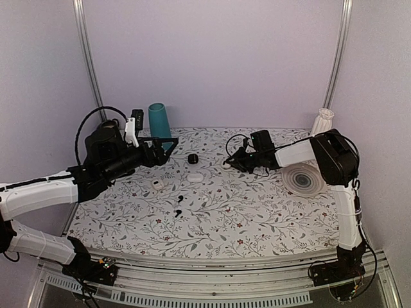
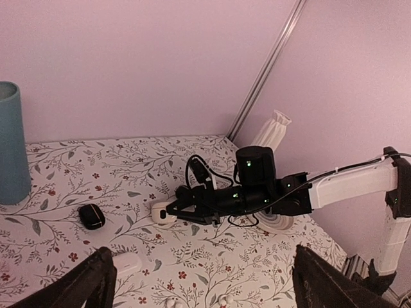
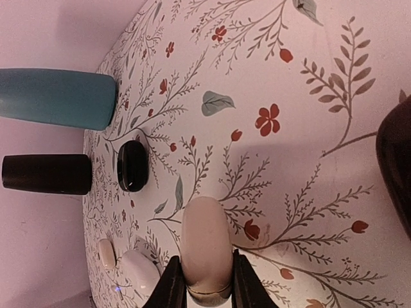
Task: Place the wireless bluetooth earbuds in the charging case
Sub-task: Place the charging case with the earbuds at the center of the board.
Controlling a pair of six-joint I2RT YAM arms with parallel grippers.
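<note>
Progress so far looks like zero: right jaws are clamping the shut-looking charging case (image 3: pixel 205 247) at the worktop's (image 1: pixel 276 221) far side, left jaws are hanging wide apart and empty, and dark earbuds (image 1: pixel 179 199) are lying loose mid-worktop.

1. The charging case (image 3: pixel 205 247) is small, glossy white and rounded. It sits edge-on between the fingers of my right end effector (image 3: pixel 204 285), low at the worktop (image 3: pixel 308 167).
2. Two small black earbuds (image 1: pixel 180 197) lie loose on the worktop, well apart from the case.
</note>
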